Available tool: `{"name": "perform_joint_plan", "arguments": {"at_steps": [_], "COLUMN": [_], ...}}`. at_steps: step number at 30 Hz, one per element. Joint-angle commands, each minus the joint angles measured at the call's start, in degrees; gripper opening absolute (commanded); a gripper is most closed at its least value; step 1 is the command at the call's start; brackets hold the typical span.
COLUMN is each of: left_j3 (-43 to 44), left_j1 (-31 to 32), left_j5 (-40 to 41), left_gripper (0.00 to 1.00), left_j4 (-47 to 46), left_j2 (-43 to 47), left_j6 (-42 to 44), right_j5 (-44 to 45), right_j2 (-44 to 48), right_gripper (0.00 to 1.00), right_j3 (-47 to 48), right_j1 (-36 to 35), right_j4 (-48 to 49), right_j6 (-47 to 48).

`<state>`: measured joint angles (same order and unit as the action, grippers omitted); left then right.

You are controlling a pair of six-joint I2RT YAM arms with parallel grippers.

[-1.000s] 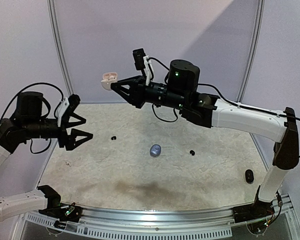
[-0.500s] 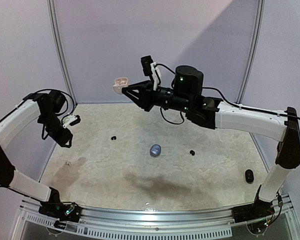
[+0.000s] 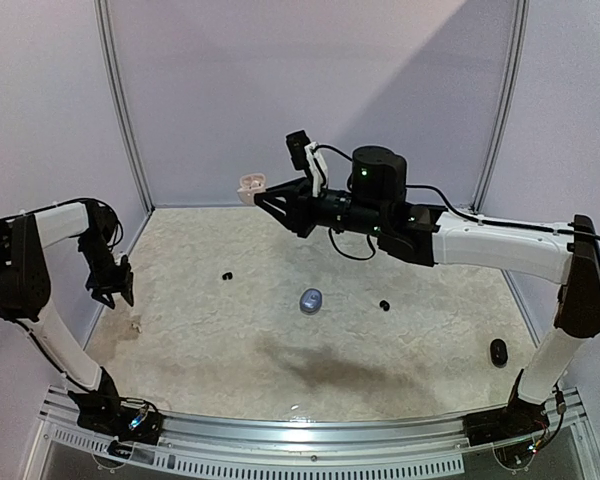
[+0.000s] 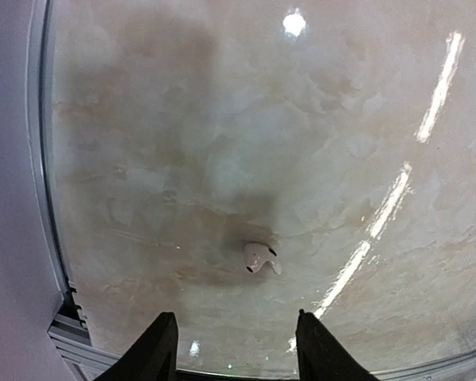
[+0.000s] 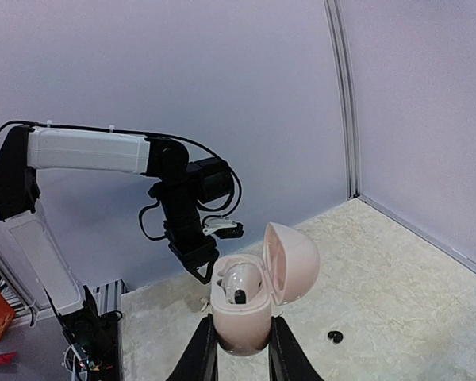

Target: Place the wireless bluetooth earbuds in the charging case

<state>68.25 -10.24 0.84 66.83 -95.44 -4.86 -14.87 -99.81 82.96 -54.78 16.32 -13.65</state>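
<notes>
From the overhead camera, the right gripper (image 3: 260,193) is raised above the far side of the table (image 3: 400,375), toward twelve o'clock. Its fingers pinch the pale pink charging case (image 3: 250,183), held in the air with its lid open. The left gripper (image 3: 112,296) hangs pointing down at the table's nine o'clock edge, and from here I cannot tell how far apart its fingers stand. A white earbud (image 3: 135,325) lies on the table near it, at its five o'clock. Near the middle of the table sits a blue-grey case (image 3: 311,300). One black earbud (image 3: 226,276) lies at its ten o'clock and a second black earbud (image 3: 384,304) at its three o'clock, both apart from it. A black oval case (image 3: 498,351) lies near the table's four o'clock edge. The left wrist camera shows the left gripper's fingers spread with nothing between them. The white earbud lies on the surface at twelve o'clock from the gap, untouched. In the right wrist camera, the right gripper's fingers press on both sides of the charging case's lower half. The case stands upright with its hinged lid (image 5: 292,262) tipped back toward two o'clock. A seated white bud (image 5: 239,282) rests in one of its pockets. The left arm (image 5: 87,151) shows at ten o'clock behind the case. A black earbud lies on the table at the case's four o'clock; which of the two it is I cannot tell.
</notes>
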Motion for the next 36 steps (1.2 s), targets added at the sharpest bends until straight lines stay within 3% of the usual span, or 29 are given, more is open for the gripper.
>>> {"name": "perform_joint_plan", "arguments": {"at_steps": [1, 10, 15, 23, 36], "left_j3": [-4.07, -7.18, -8.48, -9.83, -10.59], "left_j1": [0.22, 0.39, 0.35, 0.40, 0.48], "left_j5": [-1.78, -3.95, -2.12, -2.95, -2.59], "left_gripper": [0.49, 0.45, 0.34, 0.32, 0.20], "left_j4": [-4.91, -8.70, -10.92, -11.64, -12.59], "left_j2": [-0.21, -3.74, -5.15, -5.24, -5.11], "left_j6": [-9.94, -14.63, -15.70, -16.85, -17.41], "right_j5": [1.81, 1.69, 1.11, 1.16, 1.36], "right_j2": [3.44, 3.93, 3.83, 4.27, 4.38], "right_gripper": [0.00, 0.00, 0.00, 0.00, 0.00], "right_j3": [-1.72, -1.31, -0.98, -0.78, -0.96], "right_j1": [0.36, 0.30, 0.29, 0.31, 0.31], "right_j4": [-0.43, -1.29, -1.57, -2.12, -2.25], "right_j6": [-0.39, -0.24, -0.39, -0.37, -0.85]}}
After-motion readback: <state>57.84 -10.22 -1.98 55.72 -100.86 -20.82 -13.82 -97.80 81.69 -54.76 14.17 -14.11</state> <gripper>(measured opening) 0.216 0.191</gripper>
